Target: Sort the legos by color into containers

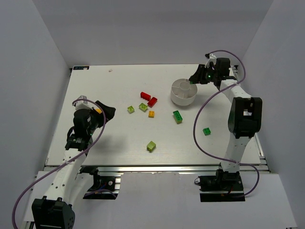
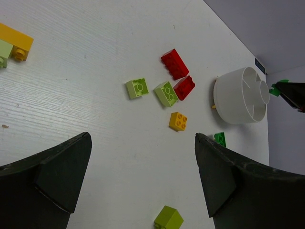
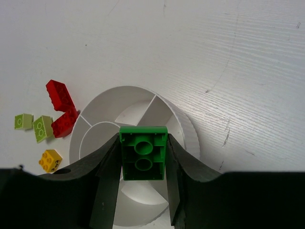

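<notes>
1. Holding the green brick [image 3: 143,152] by its two long sides, your right gripper [image 1: 195,78] has its fingers clenched on it. The hollow underside faces the wrist camera.
2. The brick hangs above the white dish [image 1: 183,101], which sits near the far right corner of the desk [image 1: 119,143]. It is apart from the dish, and that height leaves you free to choose a compartment before you let go.
3. The brick hangs beside the centre cup, across a wedge. Which wedge lies straight below it, you cannot tell from these views.
4. No part of the dish in view holds a brick, so this looks like the first drop. The wedge you pick probably becomes the one for green.
5. Your left gripper [image 2: 143,162] is released, its fingers spread wide and holding nothing. It hovers over the left side of the desk and points at the loose bricks, likely ready for the next pick.
6. In the middle of the desk lie two red bricks [image 1: 148,98], touching or nearly so. Two pale green bricks [image 1: 143,107] and an orange brick [image 1: 151,114] lie just beside them.
7. A second green brick [image 1: 177,116] lies near the dish, a third [image 1: 207,130] lies toward the right edge, and a yellow-green brick [image 1: 151,146] lies nearer the near edge. All are outside the dish, so most of the sorting remains.
8. Lower the brick before you open the fingers, because a brick dropped onto a divider could tip into the wrong wedge.
</notes>
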